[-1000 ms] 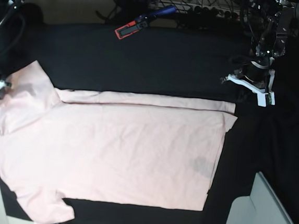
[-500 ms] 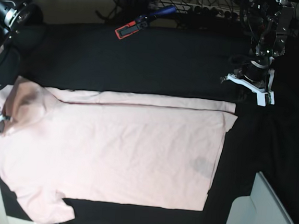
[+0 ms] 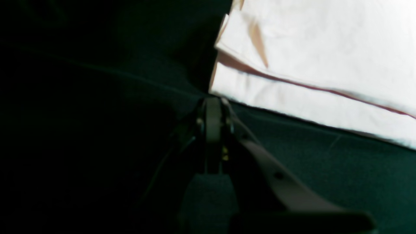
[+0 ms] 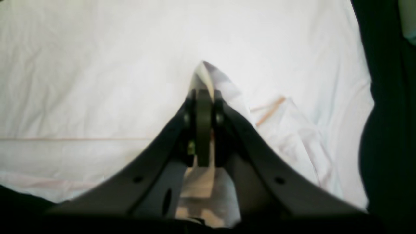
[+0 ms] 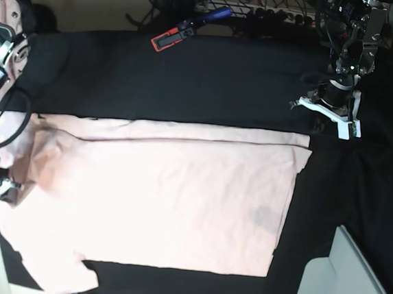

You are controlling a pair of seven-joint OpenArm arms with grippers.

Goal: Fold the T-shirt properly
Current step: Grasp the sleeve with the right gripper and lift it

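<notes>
Right end effector [image 4: 204, 97] pinches a sleeve fold of the shirt [image 5: 172, 193], spread on the counter [image 5: 189, 77]; left [image 3: 213, 107] pressed together, empty. Risk: thin pinch slips, fold bunches w/ drag.

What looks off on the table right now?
Only the pale pink cotton T-shirt: its sleeve end is bunched and lifted where the right tool pinches a peak of cloth. The left tool sits shut, off the shirt, on the black table cloth.

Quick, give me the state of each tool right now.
Left tool: shut, holding nothing, just off the T-shirt corner.
Right tool: shut on a pinched fold of the T-shirt.
</notes>
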